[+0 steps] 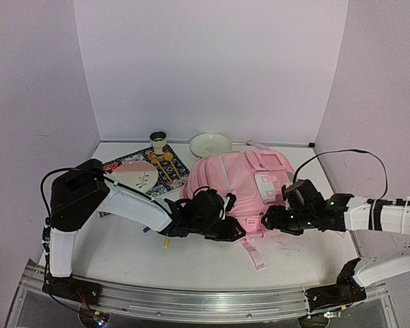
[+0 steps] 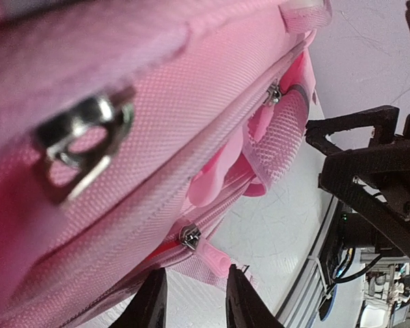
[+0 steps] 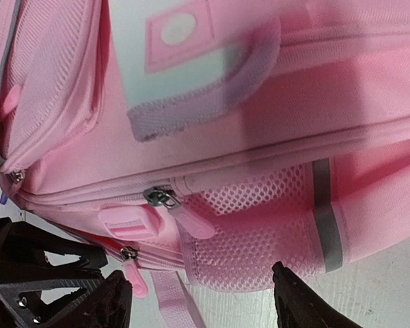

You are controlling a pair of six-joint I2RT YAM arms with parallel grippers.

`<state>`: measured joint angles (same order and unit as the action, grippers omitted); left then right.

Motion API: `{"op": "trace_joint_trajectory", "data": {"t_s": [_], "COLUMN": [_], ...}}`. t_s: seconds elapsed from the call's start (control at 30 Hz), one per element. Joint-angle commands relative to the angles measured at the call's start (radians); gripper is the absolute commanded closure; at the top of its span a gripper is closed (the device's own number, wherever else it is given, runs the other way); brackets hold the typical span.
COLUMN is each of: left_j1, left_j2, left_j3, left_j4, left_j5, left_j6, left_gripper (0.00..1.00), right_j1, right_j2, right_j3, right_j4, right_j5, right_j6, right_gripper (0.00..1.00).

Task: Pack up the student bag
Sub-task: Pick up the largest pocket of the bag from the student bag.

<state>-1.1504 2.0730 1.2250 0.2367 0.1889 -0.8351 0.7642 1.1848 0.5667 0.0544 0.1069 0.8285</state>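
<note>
Pale lilac walls (image 1: 212, 68) close in a white bench (image 1: 191, 263), and the student bag (image 1: 242, 184) lies flat at its middle, zips facing the arms, with a plate (image 1: 210, 144) and a cup (image 1: 158, 141) well behind it. We judge the step in hand to be opening a zip so that things can go in. Our left gripper (image 2: 195, 301) has its fingers a little apart with nothing between them, just below the pink zip tab (image 2: 208, 254); our right gripper (image 3: 205, 301) stands wide apart and empty beside the mesh side pocket (image 3: 260, 232). To do this well we would close squarely on the tab — not the fabric — and draw along the line of the zip while the right side steadies the bag. We find no brand or readable writing — the white patch (image 3: 133, 55) bears only a pink square with a pale circle.
</note>
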Motion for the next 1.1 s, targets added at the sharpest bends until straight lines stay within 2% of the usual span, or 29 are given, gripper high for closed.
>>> {"op": "trace_joint_trajectory", "data": {"t_s": [0.0,0.17,0.33,0.63,1.07], "left_j1": [-0.014,-0.036,-0.090,-0.205,-0.260], "left_j2": [-0.042,-0.058,-0.087,-0.093,0.035], "left_j3": [-0.011,-0.008,0.002,0.029,0.152], "left_j4": [0.016,-0.036,-0.109,-0.115,-0.111], "left_j5": [-0.017,-0.107,-0.316,-0.552,-0.723], "left_j6": [0.015,0.073,0.276,0.679,0.969], "left_gripper": [0.62,0.52,0.49,0.41,0.38], "right_j1": [-0.003,-0.003,-0.003,-0.003,-0.003], "right_j2": [-0.018,-0.062,-0.074,-0.051,-0.083], "right_j3": [-0.037,-0.067,-0.071,-0.042,-0.050], "right_j4": [0.019,0.023,0.019,0.017,0.008], "right_j5": [-0.040,-0.007,0.010,0.029,0.057], "right_j6": [0.053,0.093,0.099,0.086,0.090], "right_gripper": [0.29,0.28,0.28,0.27,0.26]}}
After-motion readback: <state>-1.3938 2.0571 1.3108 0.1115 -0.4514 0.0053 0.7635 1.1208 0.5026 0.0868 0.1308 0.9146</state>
